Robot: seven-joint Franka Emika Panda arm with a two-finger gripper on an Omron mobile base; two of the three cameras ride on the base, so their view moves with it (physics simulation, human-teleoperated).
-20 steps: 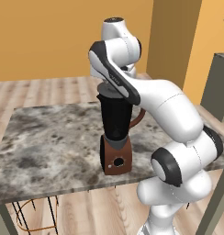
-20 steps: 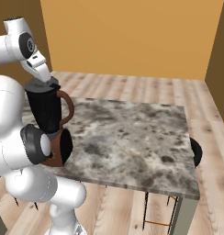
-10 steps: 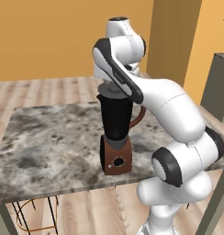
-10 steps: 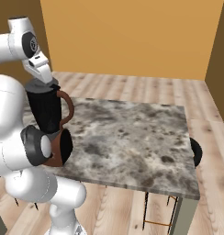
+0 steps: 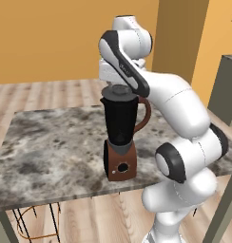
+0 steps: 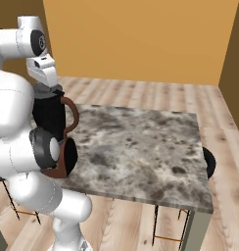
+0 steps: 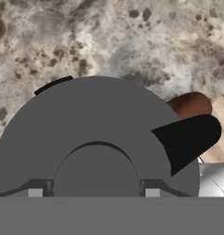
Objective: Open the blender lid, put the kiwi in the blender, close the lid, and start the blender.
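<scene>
The end effector (image 7: pixel 93 193) is straddling the raised knob of the flat round dark-grey blender lid (image 7: pixel 93 137); whether it is gripping is unclear. The lid is sitting directly beneath it on the tall black upright blender (image 5: pixel 120 137), whose reddish-brown handle is pointing toward the robot's right, on the marbled worktop (image 6: pixel 141 152).

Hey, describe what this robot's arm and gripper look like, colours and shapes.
The arm is made of glossy white, rounded segments joined by dark grey to black joint rings and round end caps. The gripper has a white boxy hand and two small dark finger tips. No cables show.
</scene>
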